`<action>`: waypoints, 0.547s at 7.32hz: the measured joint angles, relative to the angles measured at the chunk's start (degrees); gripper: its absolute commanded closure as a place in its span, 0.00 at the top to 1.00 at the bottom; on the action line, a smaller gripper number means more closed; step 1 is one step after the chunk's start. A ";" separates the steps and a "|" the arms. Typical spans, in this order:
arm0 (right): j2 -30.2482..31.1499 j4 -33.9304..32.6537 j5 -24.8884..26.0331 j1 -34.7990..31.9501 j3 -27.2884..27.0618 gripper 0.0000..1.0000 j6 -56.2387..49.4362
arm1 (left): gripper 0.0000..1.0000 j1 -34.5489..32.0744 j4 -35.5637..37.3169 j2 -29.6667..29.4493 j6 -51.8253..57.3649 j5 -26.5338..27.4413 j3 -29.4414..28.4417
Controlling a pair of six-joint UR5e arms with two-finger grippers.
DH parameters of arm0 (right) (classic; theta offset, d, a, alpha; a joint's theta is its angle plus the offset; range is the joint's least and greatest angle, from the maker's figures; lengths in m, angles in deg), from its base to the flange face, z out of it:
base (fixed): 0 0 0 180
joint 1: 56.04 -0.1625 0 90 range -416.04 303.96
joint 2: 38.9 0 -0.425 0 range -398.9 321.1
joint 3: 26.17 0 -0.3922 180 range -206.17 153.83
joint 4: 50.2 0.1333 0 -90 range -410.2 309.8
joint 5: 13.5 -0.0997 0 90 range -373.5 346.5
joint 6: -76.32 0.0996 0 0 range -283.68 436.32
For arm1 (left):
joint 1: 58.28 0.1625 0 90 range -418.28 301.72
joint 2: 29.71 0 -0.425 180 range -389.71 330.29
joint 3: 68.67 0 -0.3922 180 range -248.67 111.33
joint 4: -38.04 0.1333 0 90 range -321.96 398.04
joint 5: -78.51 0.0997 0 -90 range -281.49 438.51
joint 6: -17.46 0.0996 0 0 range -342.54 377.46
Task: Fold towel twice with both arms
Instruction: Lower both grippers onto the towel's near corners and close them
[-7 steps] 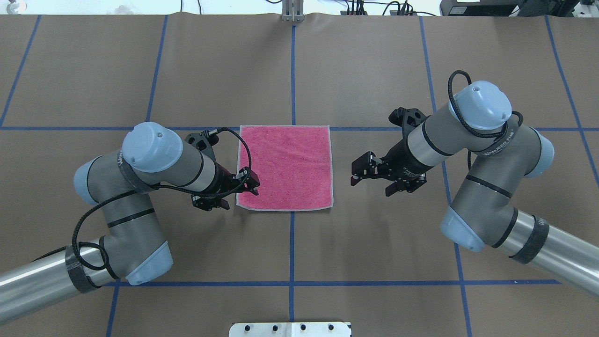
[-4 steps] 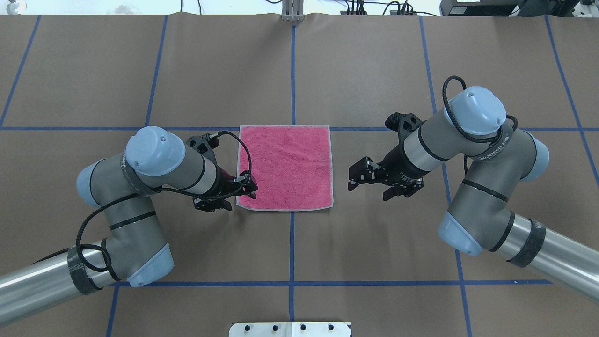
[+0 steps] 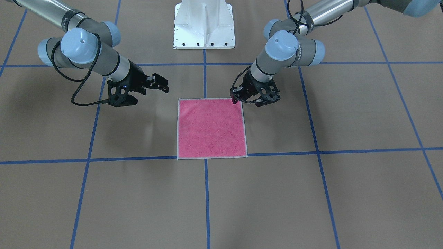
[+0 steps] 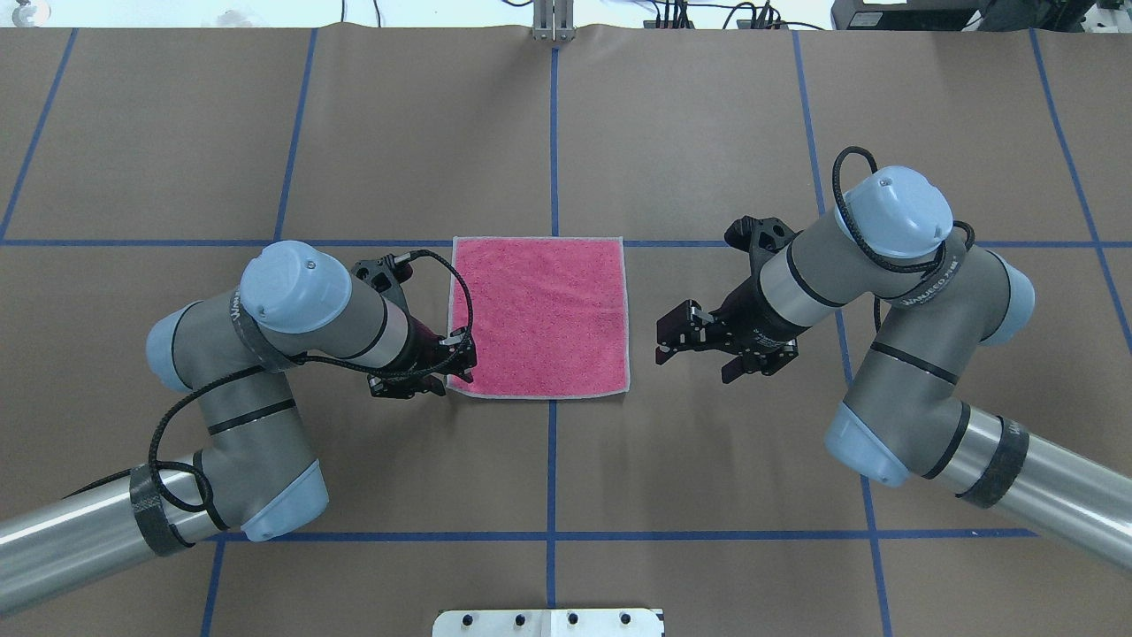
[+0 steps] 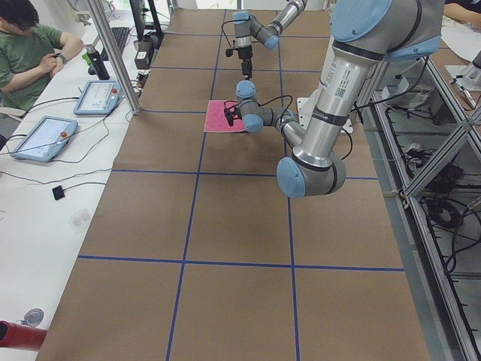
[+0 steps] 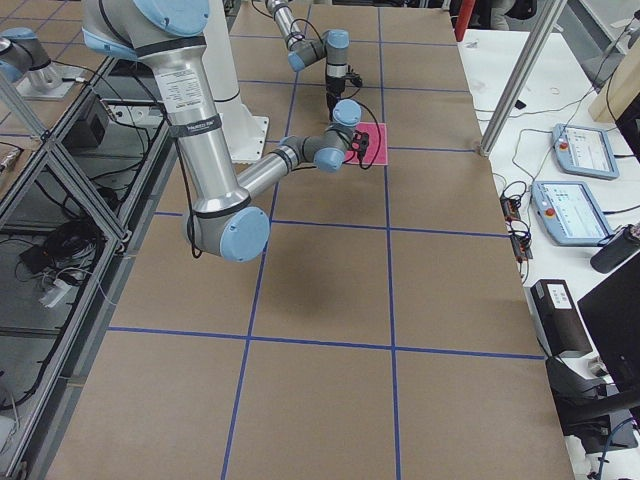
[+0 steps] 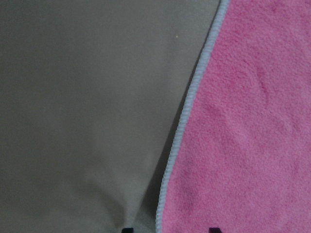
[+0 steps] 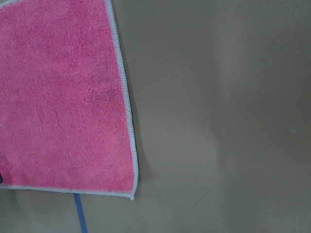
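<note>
The towel (image 4: pixel 539 317) lies flat and pink face up at the table's middle, with light grey edging all round. My left gripper (image 4: pixel 455 364) is low at the towel's near-left corner. In the left wrist view its two fingertips (image 7: pixel 127 229) stand apart on either side of the towel's edge (image 7: pixel 181 131), so it is open. My right gripper (image 4: pixel 690 361) is open and empty. It hovers off the towel's right edge, apart from it. The right wrist view shows the towel (image 8: pixel 63 97) and its near-right corner. The front view shows the left gripper (image 3: pixel 236 98) at the corner and the right gripper (image 3: pixel 162 84) off to the side.
The table is covered in brown paper with a grid of blue tape lines (image 4: pixel 552 133). The white pedestal base (image 3: pixel 204 24) stands behind the towel on the robot's side. An operator (image 5: pixel 26 45) and tablets sit at a side bench beyond the table.
My left gripper has moved down and slightly back to the towel's near-left corner. My right arm has hardly moved. The towel has not moved.
</note>
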 measured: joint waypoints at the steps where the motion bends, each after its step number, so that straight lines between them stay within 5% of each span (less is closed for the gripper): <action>1: 0.01 0.00 0.00 0.02 0.03 0.99 -0.04 | 0.22 0.00 0.00 0.00 0.00 0.00 -0.02; 2: 0.02 0.00 0.00 0.11 0.05 0.99 -0.04 | 0.06 0.00 -0.02 0.01 0.02 0.00 0.01; 4: 0.01 0.00 0.04 0.30 0.12 0.99 0.01 | 0.00 0.00 -0.06 0.06 0.12 -0.04 0.20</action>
